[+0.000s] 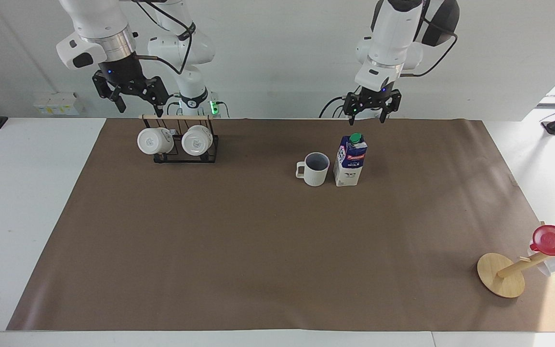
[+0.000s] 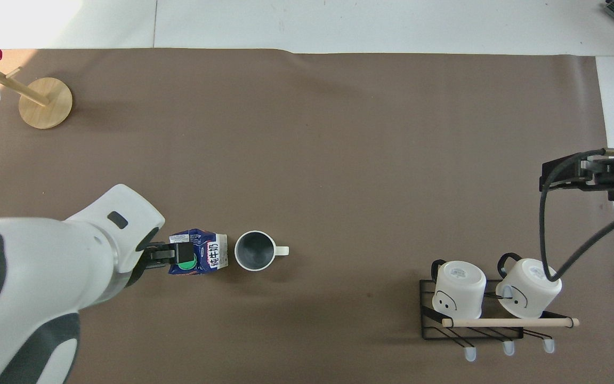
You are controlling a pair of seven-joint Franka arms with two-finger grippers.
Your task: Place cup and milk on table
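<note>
Bright, even light (soft shadows) — glare at one corner.

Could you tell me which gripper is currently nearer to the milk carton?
The left. The left gripper hangs open just above the milk carton, clear of its cap. The right gripper waits open over the mug rack, toward the right arm's end of the table.

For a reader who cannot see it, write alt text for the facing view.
A milk carton and a ribbed cup stand side by side on the brown-papered table. The left gripper hangs open above the carton; the right gripper waits above a mug rack.
</note>
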